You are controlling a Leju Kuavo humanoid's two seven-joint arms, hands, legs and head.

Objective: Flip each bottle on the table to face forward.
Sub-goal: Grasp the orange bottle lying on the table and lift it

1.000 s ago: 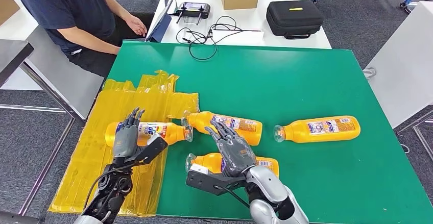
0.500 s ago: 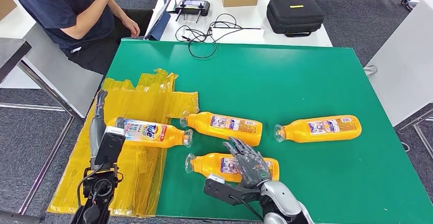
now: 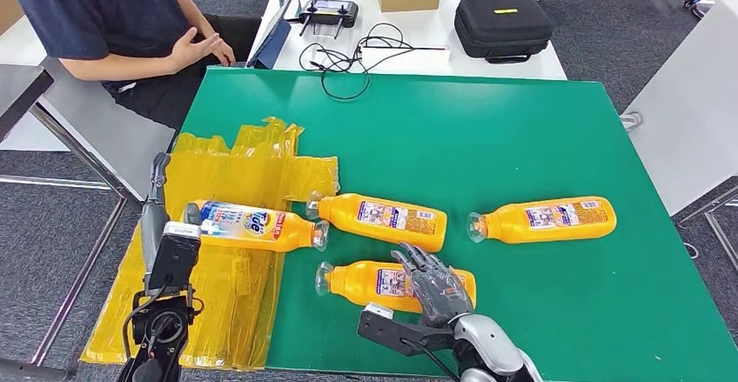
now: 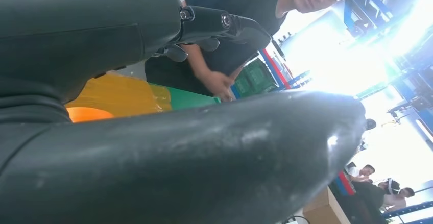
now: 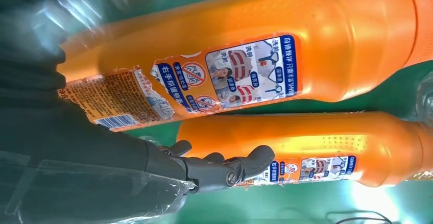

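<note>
Bottles on your green table (image 3: 522, 138): the leftmost bottle (image 3: 252, 224), lying on the yellow film (image 3: 226, 164), now shows its front label after the roll, so count it done. Your left hand (image 3: 155, 212) has pulled back beside its base, fingers straight, apparently holding nothing. Your right hand (image 3: 435, 288) has settled, fingers spread, on the nearest bottle (image 3: 374, 280), back label up: probably next.
</note>
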